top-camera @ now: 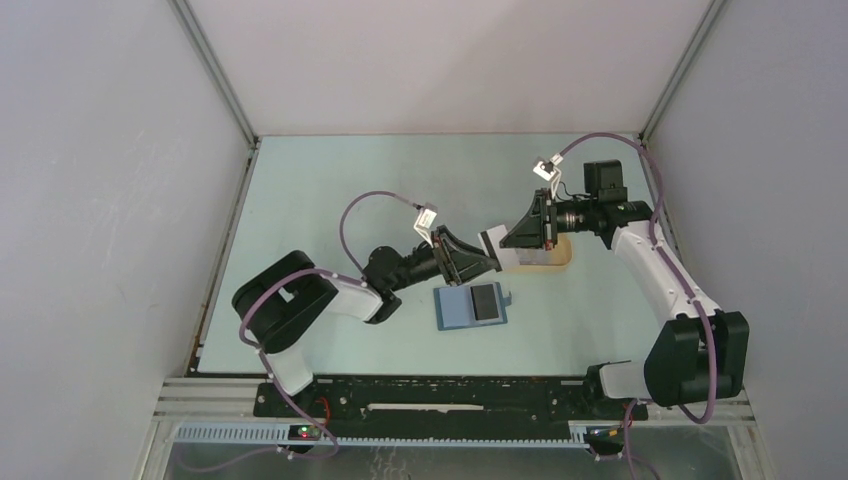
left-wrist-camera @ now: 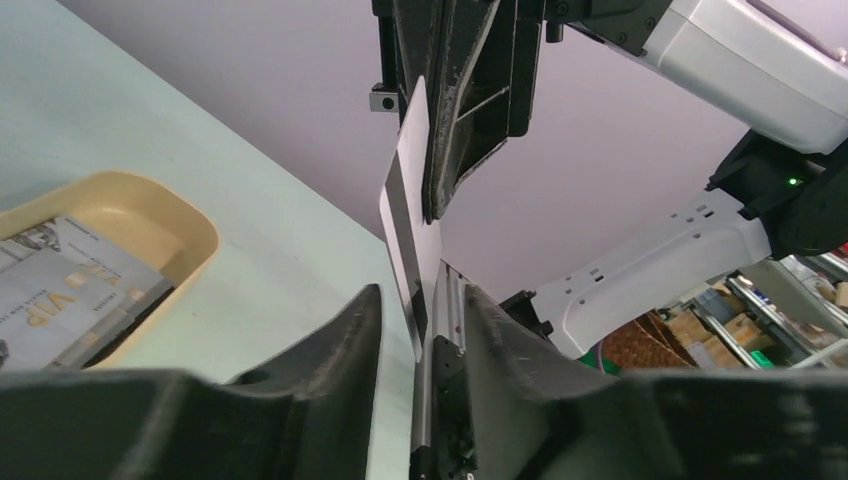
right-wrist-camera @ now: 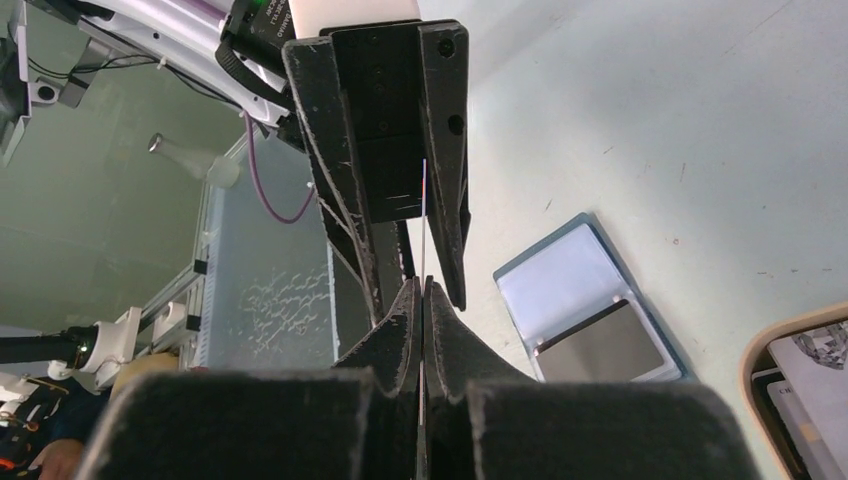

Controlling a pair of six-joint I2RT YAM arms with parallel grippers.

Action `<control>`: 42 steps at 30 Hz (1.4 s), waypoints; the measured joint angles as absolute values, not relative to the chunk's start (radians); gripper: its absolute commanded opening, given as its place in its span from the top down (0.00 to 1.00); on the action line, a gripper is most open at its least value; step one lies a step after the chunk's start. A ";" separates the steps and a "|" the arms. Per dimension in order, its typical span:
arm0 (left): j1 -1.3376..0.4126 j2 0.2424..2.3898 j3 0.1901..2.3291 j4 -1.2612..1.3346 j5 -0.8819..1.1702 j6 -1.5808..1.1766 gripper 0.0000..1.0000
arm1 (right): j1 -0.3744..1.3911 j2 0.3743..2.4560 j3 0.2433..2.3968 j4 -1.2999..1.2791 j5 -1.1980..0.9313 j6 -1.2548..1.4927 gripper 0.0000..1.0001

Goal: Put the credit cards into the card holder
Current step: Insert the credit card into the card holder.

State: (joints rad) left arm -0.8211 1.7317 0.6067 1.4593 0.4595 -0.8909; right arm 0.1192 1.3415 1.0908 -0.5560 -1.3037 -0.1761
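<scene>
The left gripper [top-camera: 487,262] stands half-open, its black fingers [left-wrist-camera: 340,330] flanking one end of a thin whitish-grey credit card with a dark stripe [left-wrist-camera: 405,200], seemingly not yet pinching it. To take the handover cleanly, it should close squarely on the card's flat faces and grip firmly before the other claw lets go. Just below, the open teal-blue folding card holder [top-camera: 455,310] lies flat on the table, a dark card [top-camera: 486,301] on its right half. The right gripper [right-wrist-camera: 422,300] is clamped on the card's opposite end, holding it in the air. Further right, the beige oval tray [top-camera: 565,258] holds more printed cards.
</scene>
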 measured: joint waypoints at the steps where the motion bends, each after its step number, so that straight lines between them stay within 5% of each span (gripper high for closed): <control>1: -0.821 1.737 0.611 1.458 0.464 -0.895 0.77 | 0.121 1.345 1.091 -0.556 -1.304 -0.176 1.00; 3: -0.822 1.747 0.620 1.458 0.476 -0.904 0.98 | 0.127 1.351 1.091 -0.556 -1.303 -0.176 1.00; 4: -0.823 1.750 0.624 1.457 0.480 -0.907 1.00 | 0.129 1.353 1.091 -0.556 -1.304 -0.176 0.98; 9: -0.820 1.763 0.628 1.464 0.503 -0.917 1.00 | 0.132 1.354 1.091 -0.565 -1.303 -0.191 0.57; 14: -0.809 1.777 0.628 1.463 0.559 -0.920 1.00 | 0.132 1.353 1.092 -0.617 -1.278 -0.257 0.47; 42: -0.775 1.695 0.568 1.203 0.740 -0.809 1.00 | 0.192 1.405 1.155 -0.804 -1.162 -0.458 0.46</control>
